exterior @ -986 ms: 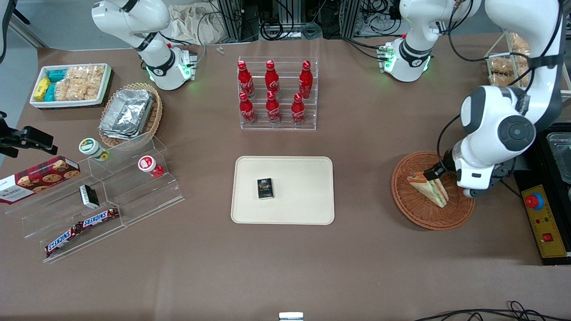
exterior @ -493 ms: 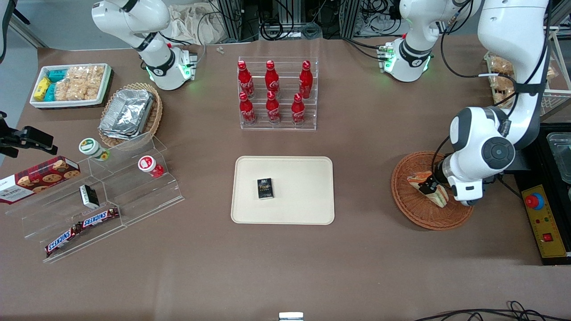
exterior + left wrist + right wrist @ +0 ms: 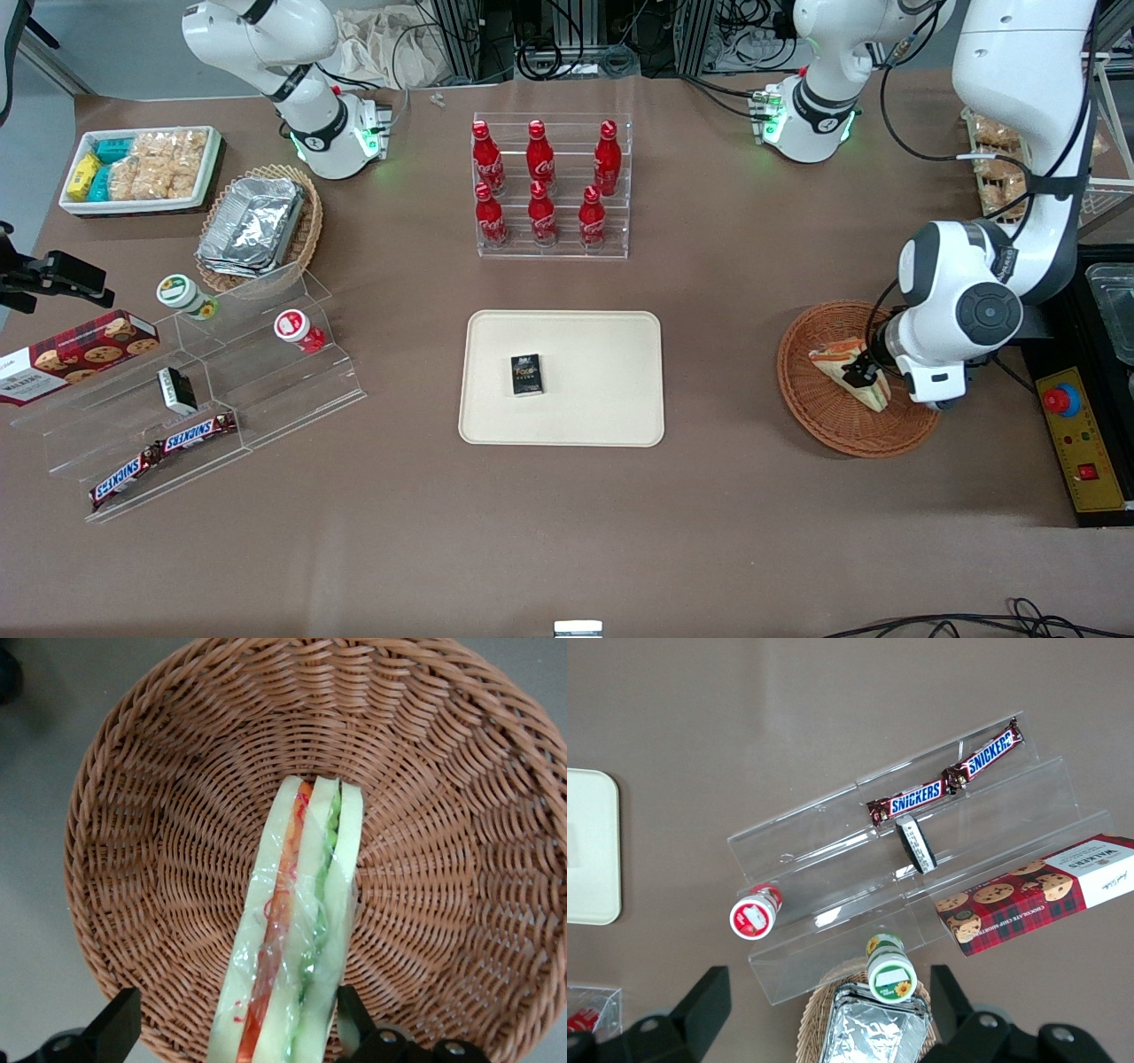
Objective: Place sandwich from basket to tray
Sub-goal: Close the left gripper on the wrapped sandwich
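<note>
Fingers (image 3: 122, 1020) of the left arm's gripper (image 3: 235, 1028) spread wide, one on each side of the wedge sandwich of pale bread with red, orange and green layers in clear wrap (image 3: 297, 930). One finger looks close to the bread; the other stands apart with a gap. Nothing gripped yet. Sandwich lies on its edge in the round reddish-brown woven wicker basket (image 3: 159, 815), its layers facing up toward the wrist camera.

Front view: gripper (image 3: 858, 370) above the basket (image 3: 819, 416), over the sandwich (image 3: 842, 361), toward the working arm's end of the brown surface (image 3: 567, 532). Basket rests on the surface, well apart from the flat rectangular cream-beige tray with rounded corners (image 3: 611, 390), which sits mid-surface. On the tray, a small dark rectangular box (image 3: 526, 374), lying flat.

Farther from the front camera than the tray: clear acrylic tiered rack (image 3: 553, 248) holding six red cola bottles (image 3: 541, 213) upright in two rows.

Toward the parked arm's end: clear acrylic stepped stand (image 3: 266, 390) carrying two Snickers bars (image 3: 161, 458), a small black packet (image 3: 177, 390), a red-lidded cup (image 3: 292, 326) and a green-lidded cup (image 3: 180, 292). Also on it, a red tartan cookie box (image 3: 75, 353). Lighter tan wicker basket with foil containers (image 3: 255, 226) and white rectangular bin of snack packets (image 3: 142, 168) lie farther from the front camera.
</note>
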Action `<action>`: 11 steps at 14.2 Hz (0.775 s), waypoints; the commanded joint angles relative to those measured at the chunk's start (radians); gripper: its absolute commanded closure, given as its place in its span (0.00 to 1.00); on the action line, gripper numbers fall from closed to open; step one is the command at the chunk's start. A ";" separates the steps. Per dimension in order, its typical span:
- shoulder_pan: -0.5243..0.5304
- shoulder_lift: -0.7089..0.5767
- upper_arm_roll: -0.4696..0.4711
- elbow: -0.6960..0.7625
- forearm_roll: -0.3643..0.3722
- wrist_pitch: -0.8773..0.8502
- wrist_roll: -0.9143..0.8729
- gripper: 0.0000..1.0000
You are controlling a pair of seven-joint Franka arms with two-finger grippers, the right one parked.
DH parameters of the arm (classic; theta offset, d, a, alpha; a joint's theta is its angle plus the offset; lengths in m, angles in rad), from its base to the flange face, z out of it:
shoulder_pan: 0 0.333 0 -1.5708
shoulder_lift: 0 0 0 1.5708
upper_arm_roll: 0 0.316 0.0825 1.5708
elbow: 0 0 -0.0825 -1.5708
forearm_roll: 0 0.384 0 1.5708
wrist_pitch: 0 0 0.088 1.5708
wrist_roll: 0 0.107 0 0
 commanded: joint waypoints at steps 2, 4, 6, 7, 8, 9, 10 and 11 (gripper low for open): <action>0.001 0.043 -0.002 0.021 0.028 0.029 -0.073 0.00; 0.001 0.059 -0.002 0.041 0.026 0.029 -0.089 0.05; 0.001 0.081 -0.003 0.073 0.028 0.027 -0.153 0.32; 0.000 0.083 -0.005 0.085 0.028 0.022 -0.177 0.67; 0.001 0.075 -0.007 0.085 0.026 0.021 -0.182 0.96; 0.000 0.073 -0.010 0.093 0.026 0.018 -0.184 1.00; -0.003 0.067 -0.013 0.108 0.025 -0.005 -0.181 1.00; -0.006 0.061 -0.014 0.146 0.025 -0.057 -0.166 1.00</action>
